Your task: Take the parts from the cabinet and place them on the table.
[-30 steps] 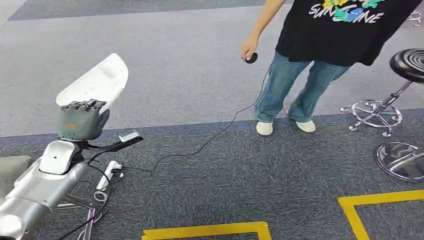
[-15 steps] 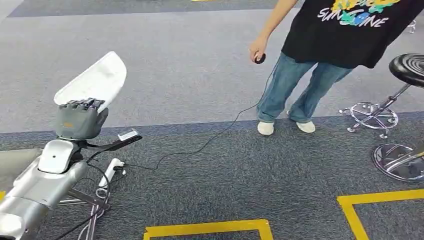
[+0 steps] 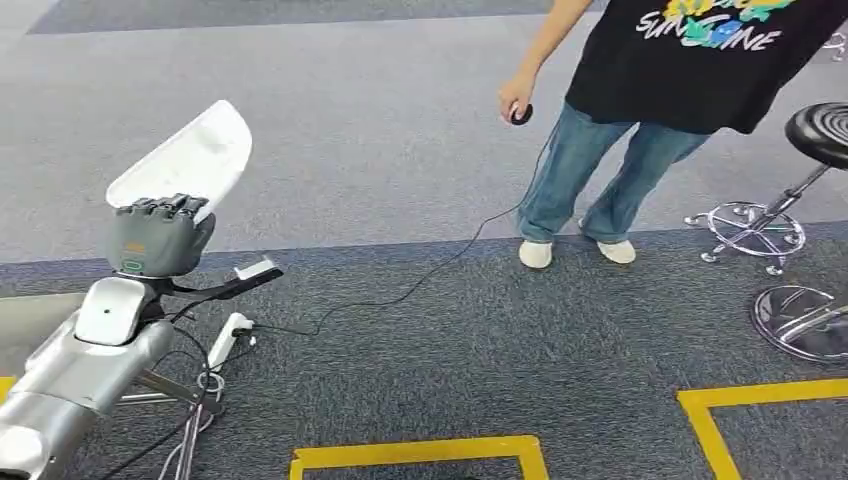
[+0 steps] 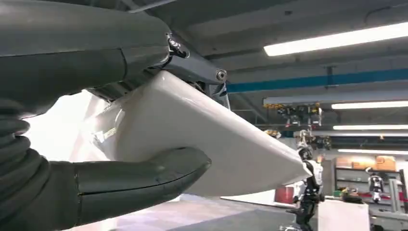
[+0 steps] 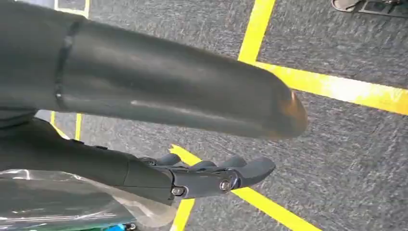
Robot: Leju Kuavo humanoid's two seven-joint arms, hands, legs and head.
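Your left hand [image 3: 160,238] grips the white part [image 3: 185,162] raised over the carpet [image 3: 420,330], your right hand [image 5: 211,178] hangs with fingers loosely apart and holding nothing, so the pick looks done and the table placement is left.

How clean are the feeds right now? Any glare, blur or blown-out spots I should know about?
Head view: evenly lit and fairly sharp; the white part in the left hand reads clearly. Left wrist view: the ceiling lights glare and the part washes out to white near the thumb. Right wrist view: the right hand is close and soft, the carpet slightly blurred.
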